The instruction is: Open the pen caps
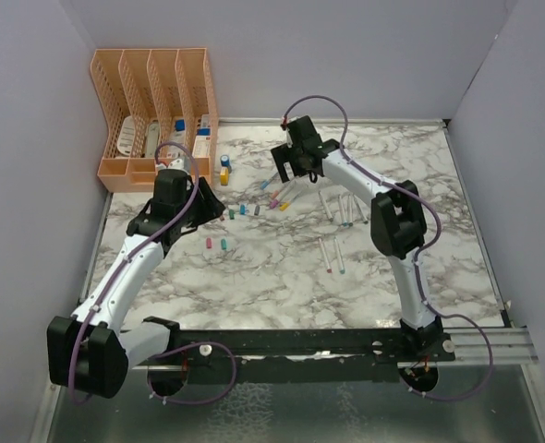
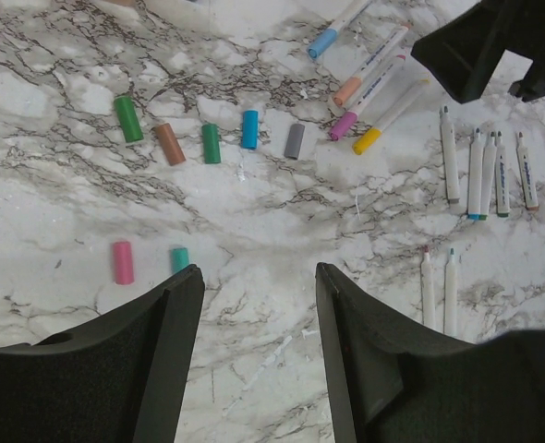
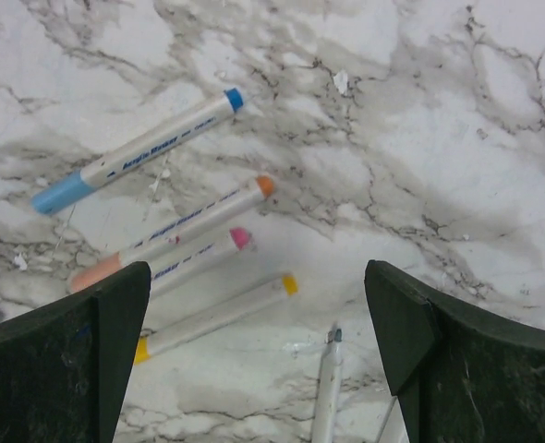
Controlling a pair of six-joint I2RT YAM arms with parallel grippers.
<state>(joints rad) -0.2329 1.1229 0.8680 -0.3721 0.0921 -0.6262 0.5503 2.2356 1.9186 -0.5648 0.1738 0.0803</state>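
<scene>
Marbled surface (image 1: 282,286): organizer (image 1: 152,111) at far left, small bottle (image 1: 224,168) beside it. Loose caps (image 2: 211,143) in a row left of centre, two more nearer. Four capped pens (image 3: 134,161) at centre; uncapped barrels (image 2: 477,173) to the right.

The surface (image 2: 254,240) looks like smooth marble-patterned laminate. Loose pen caps (image 2: 211,143) left of the capped pens (image 2: 374,92) are matt coloured plastic; the pens' white barrels shine slightly. The fingers (image 3: 60,360) of the right pincer (image 3: 256,281) are grainy matt black plastic.
</scene>
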